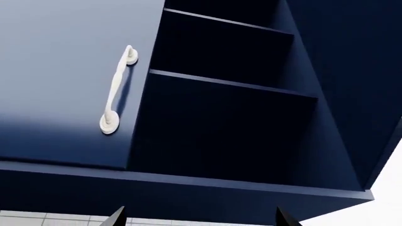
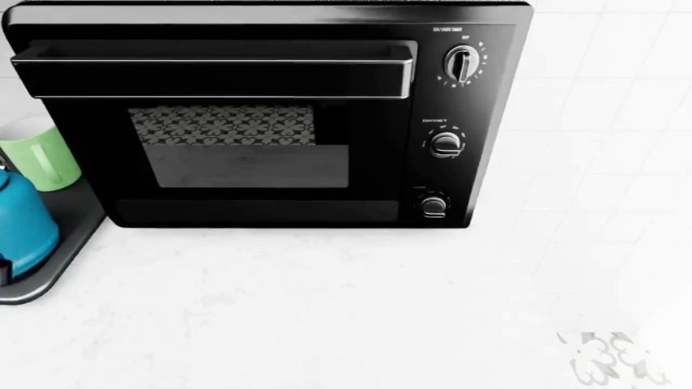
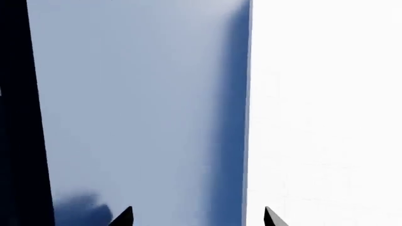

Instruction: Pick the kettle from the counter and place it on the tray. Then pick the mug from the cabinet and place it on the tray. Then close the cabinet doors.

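Currently, by label:
Kettle (image 2: 19,223): blue, cut off at the left edge of the head view, standing on the tray (image 2: 49,271).
Mug (image 2: 44,152): pale green, on the tray just behind the kettle, beside the black oven (image 2: 271,113).
Tabletop (image 2: 324,316): white marble look, fills the lower frame.
Cabinet (image 1: 226,117): navy; one door with a cream handle (image 1: 116,92) covers the left, shelves exposed at centre.
Left tool (image 1: 199,217): two dark tips spread, nothing between.
Right tool (image 3: 197,217): tips spread, facing a pale blue door panel (image 3: 138,108).
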`<state>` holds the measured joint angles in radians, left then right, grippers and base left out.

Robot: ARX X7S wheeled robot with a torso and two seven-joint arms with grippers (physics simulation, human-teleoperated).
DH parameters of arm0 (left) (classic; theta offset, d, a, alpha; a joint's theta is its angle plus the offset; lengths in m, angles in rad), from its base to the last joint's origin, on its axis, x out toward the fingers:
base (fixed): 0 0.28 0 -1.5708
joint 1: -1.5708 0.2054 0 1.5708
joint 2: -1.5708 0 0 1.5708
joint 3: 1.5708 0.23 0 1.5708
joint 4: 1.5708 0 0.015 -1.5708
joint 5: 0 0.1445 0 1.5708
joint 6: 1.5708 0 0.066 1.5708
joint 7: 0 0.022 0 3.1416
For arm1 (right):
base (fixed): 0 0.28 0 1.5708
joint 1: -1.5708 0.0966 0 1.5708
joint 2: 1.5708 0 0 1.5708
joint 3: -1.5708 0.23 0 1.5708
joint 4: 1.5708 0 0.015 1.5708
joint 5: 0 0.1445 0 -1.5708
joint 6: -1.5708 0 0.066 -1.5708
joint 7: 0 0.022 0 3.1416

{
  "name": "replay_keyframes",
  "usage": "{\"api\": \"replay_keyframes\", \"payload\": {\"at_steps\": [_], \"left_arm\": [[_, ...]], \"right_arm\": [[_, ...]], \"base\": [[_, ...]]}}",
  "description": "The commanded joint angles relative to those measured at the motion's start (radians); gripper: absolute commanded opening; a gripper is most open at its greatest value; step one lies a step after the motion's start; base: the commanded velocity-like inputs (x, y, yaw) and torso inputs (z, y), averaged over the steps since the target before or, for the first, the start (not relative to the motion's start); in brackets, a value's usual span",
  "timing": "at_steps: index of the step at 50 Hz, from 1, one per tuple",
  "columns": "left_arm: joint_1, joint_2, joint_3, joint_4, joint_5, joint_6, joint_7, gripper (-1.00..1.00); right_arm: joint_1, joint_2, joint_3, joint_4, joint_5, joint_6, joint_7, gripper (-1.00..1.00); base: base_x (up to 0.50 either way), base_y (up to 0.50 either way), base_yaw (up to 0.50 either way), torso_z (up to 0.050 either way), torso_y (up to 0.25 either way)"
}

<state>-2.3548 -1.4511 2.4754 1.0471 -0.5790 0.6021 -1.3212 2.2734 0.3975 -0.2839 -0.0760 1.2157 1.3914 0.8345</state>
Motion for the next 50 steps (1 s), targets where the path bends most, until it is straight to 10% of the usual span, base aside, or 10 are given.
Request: {"api": "replay_keyframes", "payload": {"at_steps": [1,28,50], "left_arm": [[0.000,-0.002,0.025,0.000,0.020,0.009,-0.006,1.00],[0.004,-0.075,0.059,0.000,0.038,0.031,0.038,1.00],[0.013,-0.092,0.088,0.000,0.066,0.043,0.033,1.00]], "right_arm": [[-0.024,-0.108,0.057,0.084,-0.010,-0.103,-0.099,1.00],[-0.219,-0.196,-0.136,0.175,-0.141,-0.255,-0.264,1.00],[-0.321,-0.207,-0.609,0.161,-0.405,-0.253,-0.332,1.00]], "base": [[0.00,0.00,0.00,0.000,0.000],[0.00,0.00,0.00,0.001,0.000],[0.00,0.00,0.00,0.000,0.000]]}}
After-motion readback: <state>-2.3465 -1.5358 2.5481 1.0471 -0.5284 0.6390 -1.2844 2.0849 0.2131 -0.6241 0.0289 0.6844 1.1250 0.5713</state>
